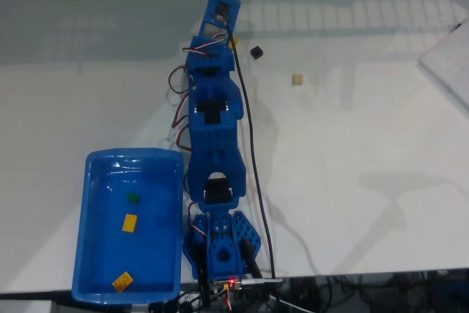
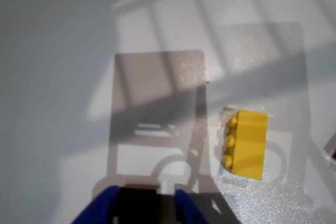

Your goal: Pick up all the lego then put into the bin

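The yellow lego brick lies on its side on the white table, at about four o'clock in the wrist view, with its three studs facing to the left. Nothing touches it. At the bottom edge of this view, near six o'clock, I see the blue gripper, but only its blunt end; I cannot tell if the jaws are spread or pressed together. The brick sits to the right of the gripper's line, not in front of it.

In the fixed view the arm is stretched far out toward twelve o'clock. At its tip a small bit of yellow shows, probably the same brick. A black brick lies at four o'clock from the tip, and a tan brick a little farther, also near four o'clock; both are apart from the arm. The blue bin stands at seven o'clock, beside the arm's base, and holds a dark green brick and two yellow bricks.

What could go wrong, I think: if the gripper descends as it is aimed now, one finger may land on the brick or push it aside. The arm is nearly at full reach, so a brick that is pushed away could go out of range. The table seems smooth, so the brick may slide easily. Strong shadows also cover the place, which makes the edges harder to judge.
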